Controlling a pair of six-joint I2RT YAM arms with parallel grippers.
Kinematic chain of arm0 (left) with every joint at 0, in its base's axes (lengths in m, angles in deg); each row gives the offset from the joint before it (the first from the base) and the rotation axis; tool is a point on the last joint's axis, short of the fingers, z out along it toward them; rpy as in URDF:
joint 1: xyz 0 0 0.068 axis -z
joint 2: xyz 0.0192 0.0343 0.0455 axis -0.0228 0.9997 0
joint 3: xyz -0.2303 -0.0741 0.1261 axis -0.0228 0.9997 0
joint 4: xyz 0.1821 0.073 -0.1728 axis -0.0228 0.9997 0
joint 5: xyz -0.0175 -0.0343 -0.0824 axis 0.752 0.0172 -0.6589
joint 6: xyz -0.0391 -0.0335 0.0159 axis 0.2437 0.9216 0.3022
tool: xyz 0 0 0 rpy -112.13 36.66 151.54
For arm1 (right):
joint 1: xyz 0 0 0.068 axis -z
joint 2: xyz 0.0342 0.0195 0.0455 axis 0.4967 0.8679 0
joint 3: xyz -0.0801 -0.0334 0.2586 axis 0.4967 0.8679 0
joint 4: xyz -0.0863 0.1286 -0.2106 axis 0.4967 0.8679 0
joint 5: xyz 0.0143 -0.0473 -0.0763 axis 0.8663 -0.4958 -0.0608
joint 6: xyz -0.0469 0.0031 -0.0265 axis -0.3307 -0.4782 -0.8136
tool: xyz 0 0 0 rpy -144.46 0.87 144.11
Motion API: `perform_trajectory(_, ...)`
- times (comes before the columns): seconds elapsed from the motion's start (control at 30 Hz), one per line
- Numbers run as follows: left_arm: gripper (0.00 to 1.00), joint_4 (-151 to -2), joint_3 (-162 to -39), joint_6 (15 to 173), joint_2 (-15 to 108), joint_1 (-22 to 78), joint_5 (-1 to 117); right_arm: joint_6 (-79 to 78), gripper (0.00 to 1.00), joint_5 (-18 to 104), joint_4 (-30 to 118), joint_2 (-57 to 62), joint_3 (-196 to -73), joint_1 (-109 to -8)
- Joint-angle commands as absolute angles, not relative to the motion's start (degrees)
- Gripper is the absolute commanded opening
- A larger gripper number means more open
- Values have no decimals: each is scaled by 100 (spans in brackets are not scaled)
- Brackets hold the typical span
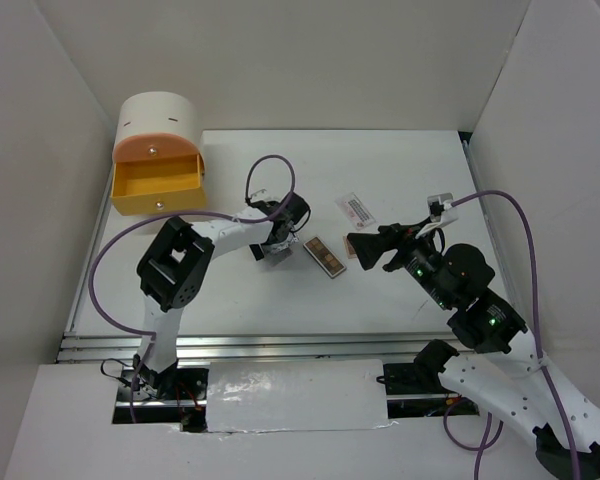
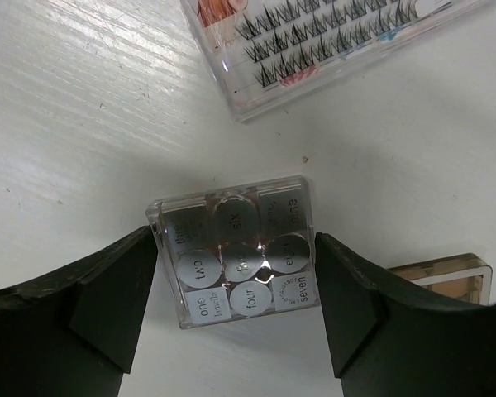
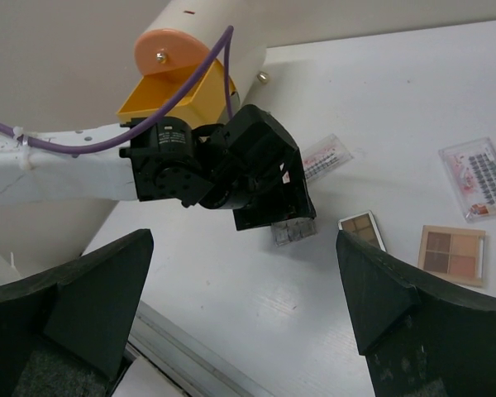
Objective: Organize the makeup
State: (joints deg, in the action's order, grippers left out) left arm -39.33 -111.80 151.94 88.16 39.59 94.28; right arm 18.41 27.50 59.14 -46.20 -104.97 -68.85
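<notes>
The left gripper [image 2: 236, 269] has its 2 jaws pressed against opposite sides of the clear square palette [image 2: 241, 248]. The palette is mid-table, just beside a brown eyeshadow palette [image 1: 325, 255] and near a false-lash case [image 2: 331, 41]; I cannot tell whether it is off the surface. The hold looks centred, so the likely step is carrying it to the open yellow drawer [image 1: 158, 185] of the drawer box [image 1: 160, 118]. Lift straight up to clear the neighbours, hold the case level because smooth plastic may slip, and lower it inside the drawer before releasing. The right gripper [image 1: 360, 248] hangs nearby with its jaws spread and empty, and should stay out of the path.
</notes>
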Motion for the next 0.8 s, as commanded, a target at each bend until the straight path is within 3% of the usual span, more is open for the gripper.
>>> perform_trajectory(0.0, 65, -3711, -10899, 15221, 8835, 3954, 9444, 1825, 100, 2705, 5613, -4626, -10485, -6854)
perform_trajectory(0.07, 41, -3754, -10750, 15238, 8573, 3954, 9479, 1834, 100, 2705, 5587, -4652, -10477, -6854)
perform_trajectory(0.1, 35, -3781, -10592, 15212, 8276, 3954, 9496, 1852, 100, 2688, 5578, -4661, -10450, -6854)
perform_trajectory(0.33, 35, -3352, -10932, 14737, 6622, 3937, 10321, 1896, 100, 2714, 5534, -4635, -10459, -6854)
perform_trajectory(0.47, 37, -3095, -11399, 14100, 5927, 3088, 10894, 1922, 100, 2758, 5508, -4600, -10468, -6863)
perform_trajectory(0.6, 53, -4560, -11110, 12377, 5242, 1979, 10526, 1896, 100, 2776, 5560, -4617, -10477, -6863)
perform_trajectory(0.77, 50, -6643, -10838, 10296, 5153, 1318, 10753, 1834, 100, 2688, 5631, -4670, -10512, -6863)
